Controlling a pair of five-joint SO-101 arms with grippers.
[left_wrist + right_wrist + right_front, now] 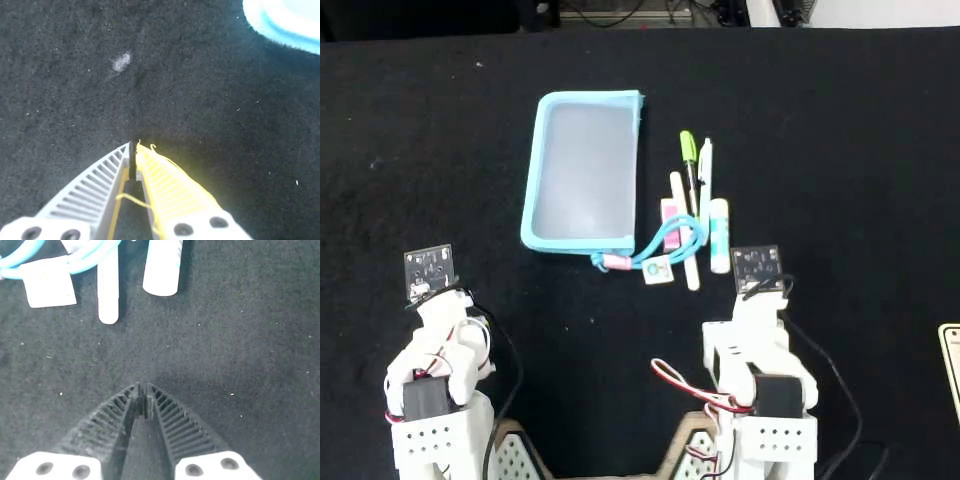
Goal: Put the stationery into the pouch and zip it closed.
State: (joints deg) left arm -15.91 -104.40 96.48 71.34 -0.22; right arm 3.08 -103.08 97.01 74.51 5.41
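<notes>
In your left wrist view the frame edge cuts the light blue fabric pouch with a grey translucent panel (285, 22) down to one corner. In your right wrist view the white glue stick (161, 270), slim white pen (107, 295) and blue cord (75, 262) are all cut off. In the high view, a cream object (951, 370) at 3 o'clock of the right arm (760, 350) is too cropped to identify, and you cannot tell whether the pouch's zip is open.

The pouch (582, 172) lies flat on the black cloth table (840, 130), at 1 o'clock of the left arm (435, 350). The stationery lies just beside it at its 3 o'clock, including a green-capped pen (687, 147), a white marker (706, 170) and a pink eraser (669, 212).

The left gripper (134, 150) and right gripper (142, 390) each have their fingers pressed together, holding nothing.
</notes>
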